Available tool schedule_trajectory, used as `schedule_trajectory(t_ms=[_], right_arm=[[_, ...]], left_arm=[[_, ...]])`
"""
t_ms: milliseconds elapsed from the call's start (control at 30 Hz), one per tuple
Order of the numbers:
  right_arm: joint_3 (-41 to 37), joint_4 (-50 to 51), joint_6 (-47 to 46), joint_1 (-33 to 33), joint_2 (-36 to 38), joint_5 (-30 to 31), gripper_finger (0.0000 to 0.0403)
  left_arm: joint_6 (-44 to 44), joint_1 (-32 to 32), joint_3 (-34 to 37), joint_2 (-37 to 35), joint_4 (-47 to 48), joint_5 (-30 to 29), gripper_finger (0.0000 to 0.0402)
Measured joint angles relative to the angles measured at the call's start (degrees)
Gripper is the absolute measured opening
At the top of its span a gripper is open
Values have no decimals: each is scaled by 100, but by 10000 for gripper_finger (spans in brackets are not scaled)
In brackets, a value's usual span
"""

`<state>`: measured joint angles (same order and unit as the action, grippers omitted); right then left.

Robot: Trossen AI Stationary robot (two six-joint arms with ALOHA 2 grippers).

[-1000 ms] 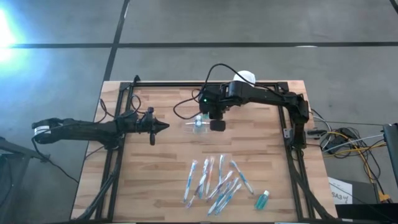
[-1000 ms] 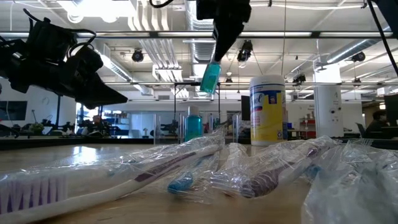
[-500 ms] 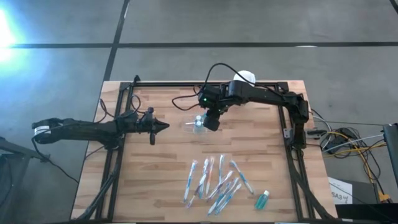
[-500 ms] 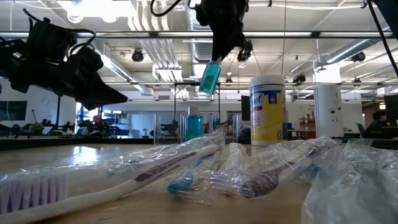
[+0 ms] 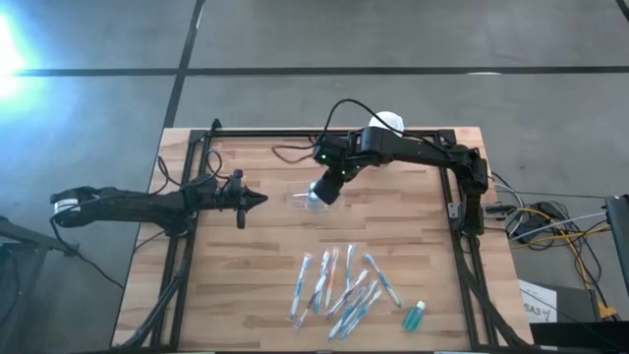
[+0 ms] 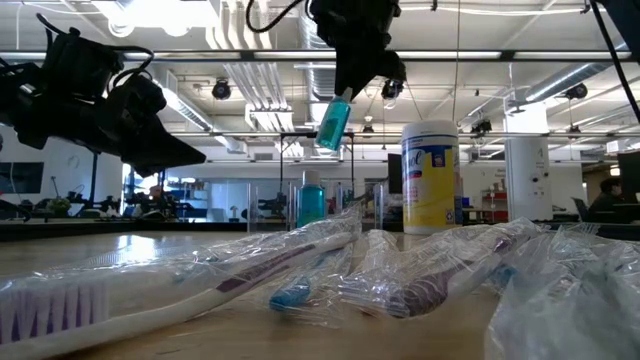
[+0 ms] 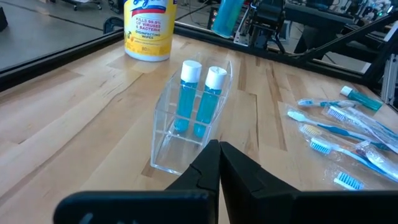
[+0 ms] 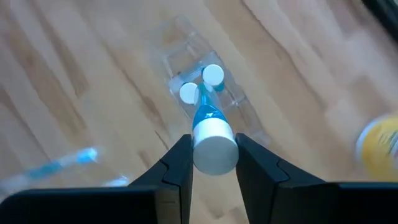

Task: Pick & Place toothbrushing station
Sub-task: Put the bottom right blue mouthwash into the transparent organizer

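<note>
the right gripper (image 8: pixel 214 163) has its 2 dark fingers closed partway on a small teal bottle with a white cap (image 8: pixel 213 140), gripping it near the cap end and holding it in the air, tilted, with its base pointing down toward the table. directly below it sits the toothbrushing station (image 7: pixel 189 118), a small clear, colourless plastic holder standing on the pale wooden table (image 5: pixel 256 275) near the middle of its far half; 2 similar teal bottles with white caps (image 7: pixel 198 99) already stand upright in it side by side. seen past the right fingers, the held bottle hangs right above those 2 caps, so the free slot is hard to pick out, and the move probably turns on shifting along the holder's long axis to an open compartment and straightening the bottle before lowering. the right arm is plainly the nearer one, right over the holder. the left gripper (image 7: pixel 217 152) is pinched fully together with nothing in it, hovering well to the holder's left and pointing at it. a yellow-and-blue wipes canister (image 7: pixel 148 28) stands beyond the holder, and wrapped toothbrushes (image 5: pixel 339 285) plus 1 more teal bottle (image 5: pixel 414 316) lie at the near edge.
</note>
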<state>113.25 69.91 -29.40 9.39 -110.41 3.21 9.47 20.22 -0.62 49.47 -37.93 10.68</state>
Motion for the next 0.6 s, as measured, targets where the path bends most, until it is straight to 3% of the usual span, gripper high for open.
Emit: schedule_trajectory(t_ms=[267,600], right_arm=[[0,10,-1968,24,0,-8,86],[-56,14,-3199,24,-46,175,86]], left_arm=[[70,-1,0,0,-77,0,14],[419,-1,0,0,-61,0,10]])
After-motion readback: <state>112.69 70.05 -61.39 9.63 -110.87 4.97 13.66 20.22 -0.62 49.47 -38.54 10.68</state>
